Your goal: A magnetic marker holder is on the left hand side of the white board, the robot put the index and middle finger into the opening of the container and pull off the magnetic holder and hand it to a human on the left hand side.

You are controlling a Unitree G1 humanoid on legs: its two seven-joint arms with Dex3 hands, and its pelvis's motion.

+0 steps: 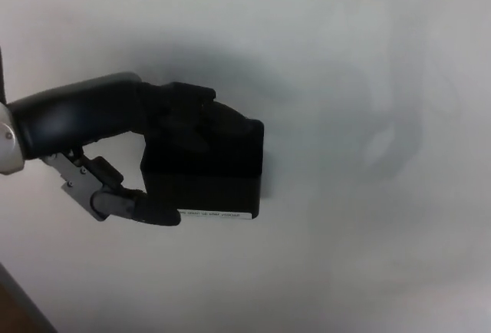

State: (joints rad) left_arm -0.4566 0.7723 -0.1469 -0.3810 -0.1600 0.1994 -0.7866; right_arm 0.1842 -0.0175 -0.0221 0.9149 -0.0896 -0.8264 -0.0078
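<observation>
The magnetic marker holder [205, 172] sits on the whiteboard [345, 80] with your left hand [165, 145] closed on it, two fingers apparently in its opening, thumb beneath, so you're at the grasp; next, pull it off squarely and hand it leftward.

text: one white label strip [216, 215] | on: lower front edge of black magnetic marker holder [222, 168], left-centre of frame | print: one small line, too blurred to read | other readable text: none
</observation>
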